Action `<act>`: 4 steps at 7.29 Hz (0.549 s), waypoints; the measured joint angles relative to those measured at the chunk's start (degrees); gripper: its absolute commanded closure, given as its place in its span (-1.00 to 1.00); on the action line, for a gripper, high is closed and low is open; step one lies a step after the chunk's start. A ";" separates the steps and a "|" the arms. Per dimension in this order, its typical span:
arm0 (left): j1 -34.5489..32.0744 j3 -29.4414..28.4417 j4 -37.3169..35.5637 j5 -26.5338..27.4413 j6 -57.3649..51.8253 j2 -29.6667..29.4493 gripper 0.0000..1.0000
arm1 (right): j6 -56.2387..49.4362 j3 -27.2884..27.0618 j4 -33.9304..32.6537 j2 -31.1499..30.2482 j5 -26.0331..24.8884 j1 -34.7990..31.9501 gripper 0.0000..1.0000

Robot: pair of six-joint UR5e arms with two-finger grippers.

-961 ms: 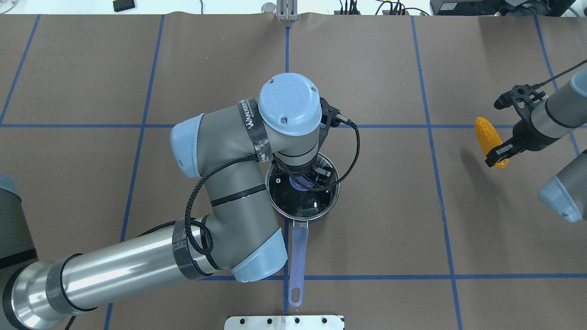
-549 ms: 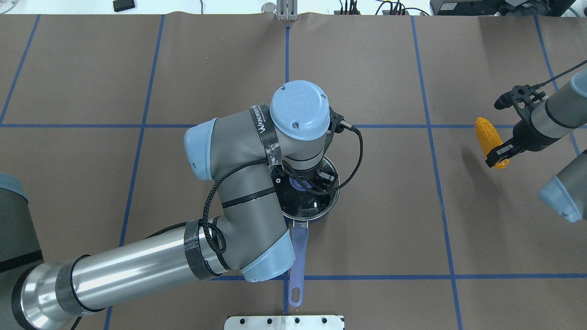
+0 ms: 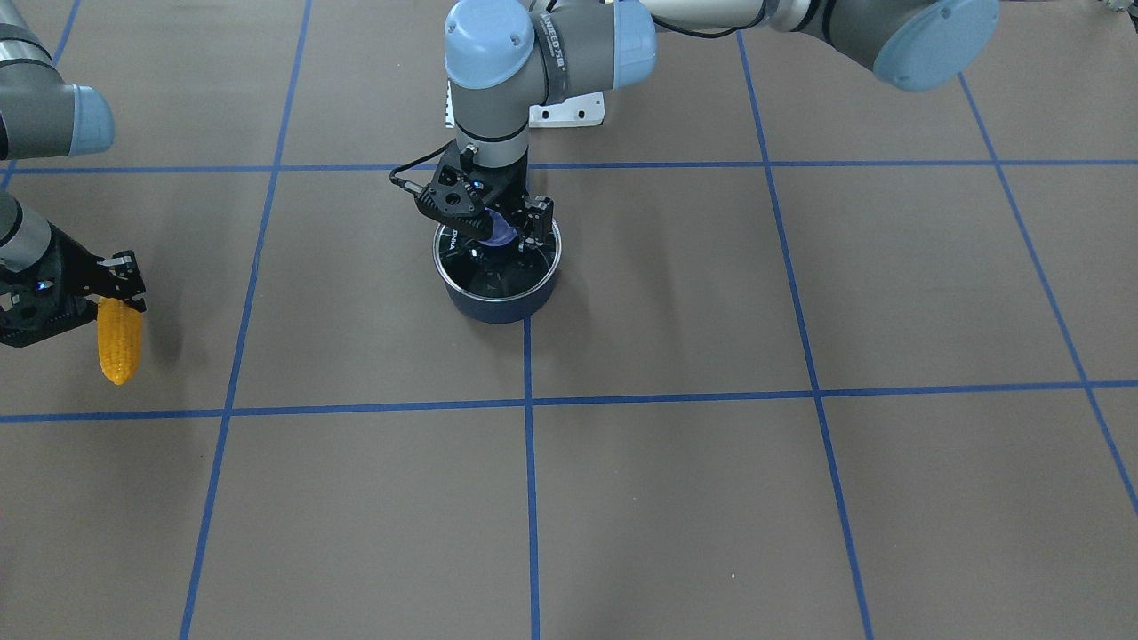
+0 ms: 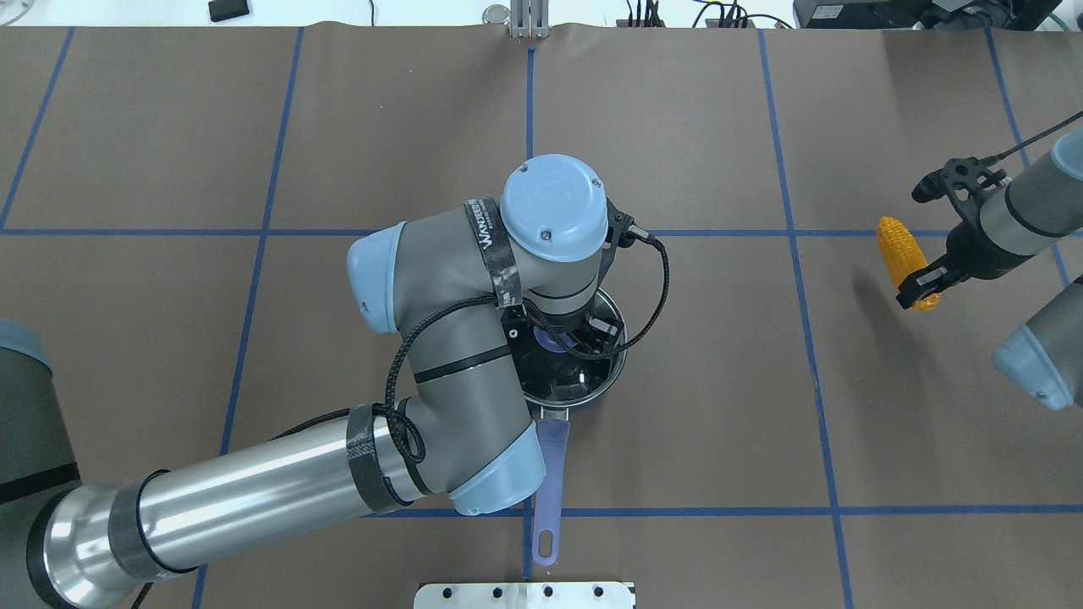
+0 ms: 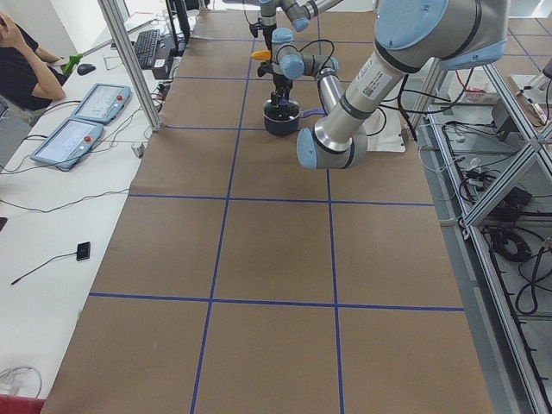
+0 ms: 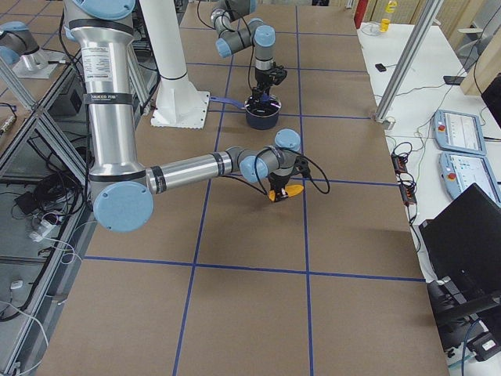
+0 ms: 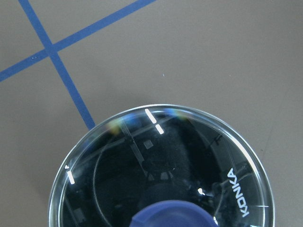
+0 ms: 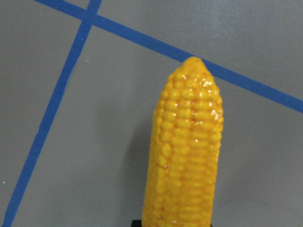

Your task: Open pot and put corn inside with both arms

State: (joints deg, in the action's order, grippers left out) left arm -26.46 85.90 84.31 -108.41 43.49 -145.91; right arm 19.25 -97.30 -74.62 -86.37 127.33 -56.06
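Observation:
The dark pot [image 3: 498, 307] stands mid-table with its glass lid [image 7: 189, 142] on and its purple handle [image 4: 550, 474] towards the robot. My left gripper [image 3: 496, 238] hangs over the lid. Its fingers stand either side of the blue knob [image 3: 500, 233] with gaps, so it is open. The knob also shows in the overhead view [image 4: 552, 340] and the left wrist view [image 7: 170, 215]. My right gripper [image 4: 920, 286] is shut on the thick end of the orange-yellow corn [image 4: 898, 252] and holds it above the table, far to the pot's right. The corn also shows in the front view [image 3: 118, 342] and the right wrist view [image 8: 187, 151].
Blue tape lines divide the brown table cover. A metal base plate [image 4: 525, 595] sits at the robot's edge behind the pot handle. A person [image 5: 21, 60] and control pendants [image 5: 73, 138] are at the side bench. My left arm's elbow [image 4: 440, 338] overhangs the pot's left side.
My left arm has come down a little and settled over the pot lid. The pot has not moved. The right gripper holds the corn almost still.

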 measured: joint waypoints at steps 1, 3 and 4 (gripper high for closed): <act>0.00 0.13 0.04 -0.07 0.01 -0.02 -0.27 | 0.00 -0.04 0.00 0.06 0.01 0.04 0.43; -0.09 0.82 -0.26 -0.66 0.01 0.03 -0.15 | 0.05 -0.21 0.00 0.24 0.02 0.07 0.43; -0.13 1.21 -0.43 -0.83 0.01 0.06 -0.13 | 0.07 -0.27 0.00 0.36 0.02 0.07 0.43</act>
State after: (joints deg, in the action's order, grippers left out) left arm -26.59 87.11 83.88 -109.24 43.50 -145.85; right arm 19.32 -97.57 -74.62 -86.01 127.35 -55.99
